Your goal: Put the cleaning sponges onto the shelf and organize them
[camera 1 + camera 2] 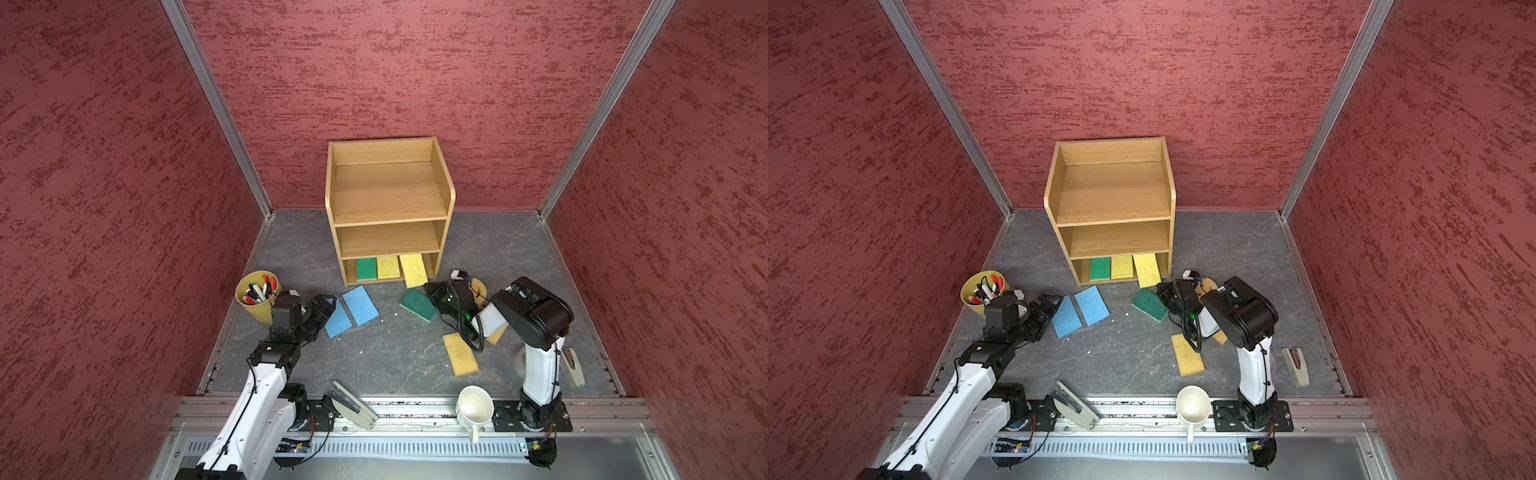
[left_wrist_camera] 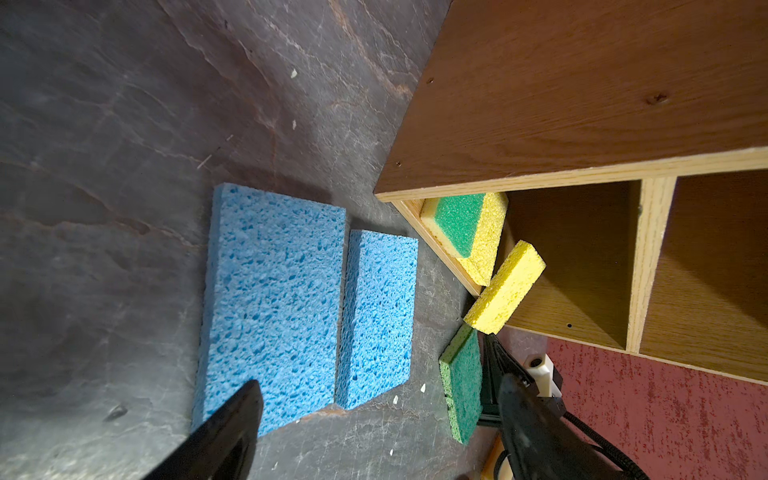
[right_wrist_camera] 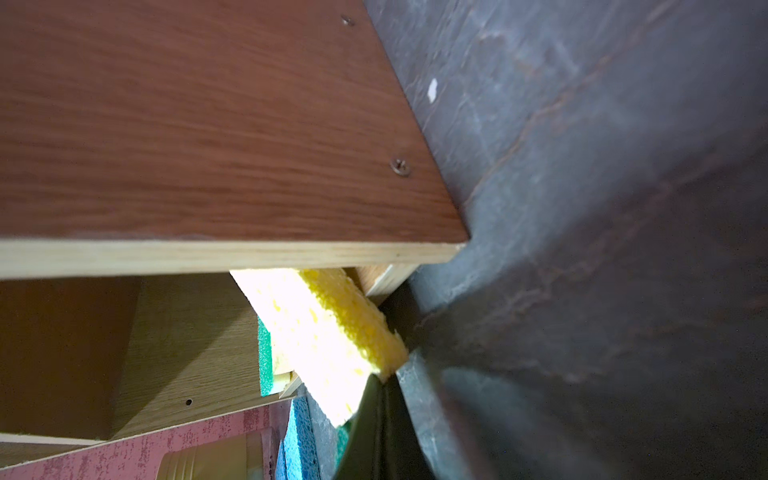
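Sponges (image 1: 388, 268): three in shelf (image 1: 390, 219) bottom tier, the right yellow piece (image 1: 413, 271) jutting out (half home); others on the table (image 1: 395, 353). Right claw (image 1: 428, 286) pinched together, tip against that piece; next move likely a straight push inward. Left claw (image 1: 332, 300) spread above blue pair (image 1: 360, 305).

The left arm (image 1: 257, 399) and right arm (image 1: 540, 374) pair white shells with black joint housings. Black cables run along both shells. A black, screw-studded base plate (image 1: 561, 415) anchors the right arm. A green dot (image 1: 468, 316), possibly an indicator light, shows near its wrist. The left gripper (image 1: 330, 305) is matte black.
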You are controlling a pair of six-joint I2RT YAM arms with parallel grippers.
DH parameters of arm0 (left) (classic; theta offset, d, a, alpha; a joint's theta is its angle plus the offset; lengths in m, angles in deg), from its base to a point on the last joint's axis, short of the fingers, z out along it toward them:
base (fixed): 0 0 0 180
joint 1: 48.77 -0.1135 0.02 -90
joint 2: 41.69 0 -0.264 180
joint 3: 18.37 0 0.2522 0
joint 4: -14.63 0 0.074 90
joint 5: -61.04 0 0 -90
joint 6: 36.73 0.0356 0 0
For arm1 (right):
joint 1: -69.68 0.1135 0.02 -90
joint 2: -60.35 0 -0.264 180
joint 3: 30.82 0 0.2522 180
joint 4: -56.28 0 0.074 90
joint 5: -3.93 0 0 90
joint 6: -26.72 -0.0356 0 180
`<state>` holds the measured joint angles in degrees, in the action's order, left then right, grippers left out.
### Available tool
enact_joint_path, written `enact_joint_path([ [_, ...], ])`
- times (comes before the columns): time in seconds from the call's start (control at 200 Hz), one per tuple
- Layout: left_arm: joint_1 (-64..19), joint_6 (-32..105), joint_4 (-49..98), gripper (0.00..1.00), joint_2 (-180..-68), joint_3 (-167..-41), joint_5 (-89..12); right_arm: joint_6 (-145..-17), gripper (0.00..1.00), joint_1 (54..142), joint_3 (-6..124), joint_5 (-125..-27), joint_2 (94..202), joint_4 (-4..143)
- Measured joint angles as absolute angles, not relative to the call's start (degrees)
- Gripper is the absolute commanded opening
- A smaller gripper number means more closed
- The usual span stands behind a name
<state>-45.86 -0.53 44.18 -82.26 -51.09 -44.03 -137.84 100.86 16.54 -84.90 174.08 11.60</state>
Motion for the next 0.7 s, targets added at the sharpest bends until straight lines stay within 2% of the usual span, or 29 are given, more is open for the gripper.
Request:
enact_joint_path([
  [0.145,-45.86,-0.53,44.18,0.89,-82.29,-51.09,-44.03,-137.84,0.04,100.71,16.65,-84.46,174.28,11.58],
  [0.301,-45.86,-0.53,44.18,0.89,-82.29,-51.09,-44.03,-138.02,0.12,100.60,17.29,-83.63,174.82,11.06],
  [0.701,-45.51,-0.92,44.18,0.89,-82.61,-51.09,-43.85,-138.08,0.19,100.58,17.29,-82.06,174.65,9.55],
])
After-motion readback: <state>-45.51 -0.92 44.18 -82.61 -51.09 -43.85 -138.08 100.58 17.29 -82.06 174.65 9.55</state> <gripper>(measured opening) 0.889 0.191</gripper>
